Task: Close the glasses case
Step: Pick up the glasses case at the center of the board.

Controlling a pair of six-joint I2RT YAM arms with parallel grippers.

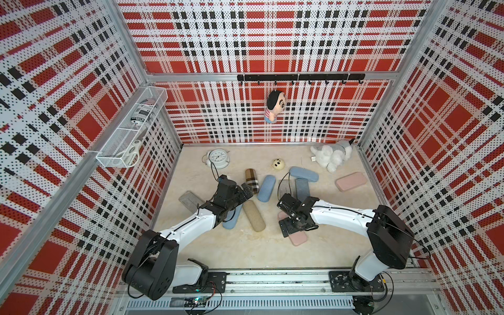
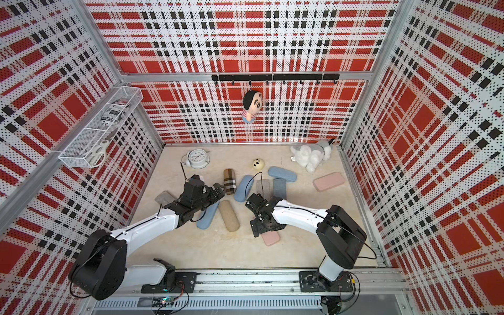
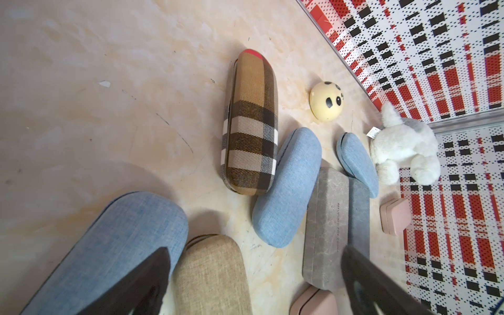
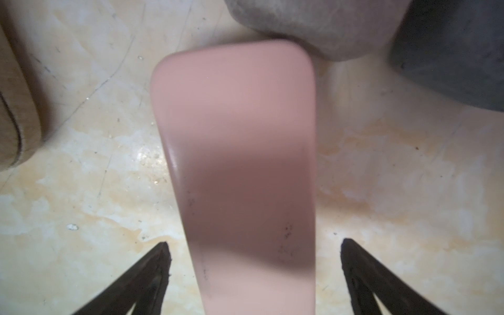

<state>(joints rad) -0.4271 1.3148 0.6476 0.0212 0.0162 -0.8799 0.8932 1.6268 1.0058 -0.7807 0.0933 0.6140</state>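
A pink glasses case (image 4: 240,163) lies flat on the table right below my right gripper (image 4: 253,245), which is open with a finger on each side of the case and touching neither side. In both top views this case (image 1: 299,239) (image 2: 271,238) pokes out from under the right gripper (image 1: 296,227). I see no gap at its lid. My left gripper (image 1: 246,191) (image 3: 255,249) is open and empty, hovering over a blue case (image 3: 117,245) and a beige case (image 3: 215,275), close to a plaid case (image 1: 251,180).
More cases crowd the middle: a blue one (image 1: 266,188), another blue one (image 1: 303,173), two grey ones (image 1: 302,188), a grey one at the left (image 1: 189,200) and a pink one at the right (image 1: 350,181). A clock (image 1: 218,158), a panda ball (image 1: 278,164) and a plush dog (image 1: 331,155) sit at the back.
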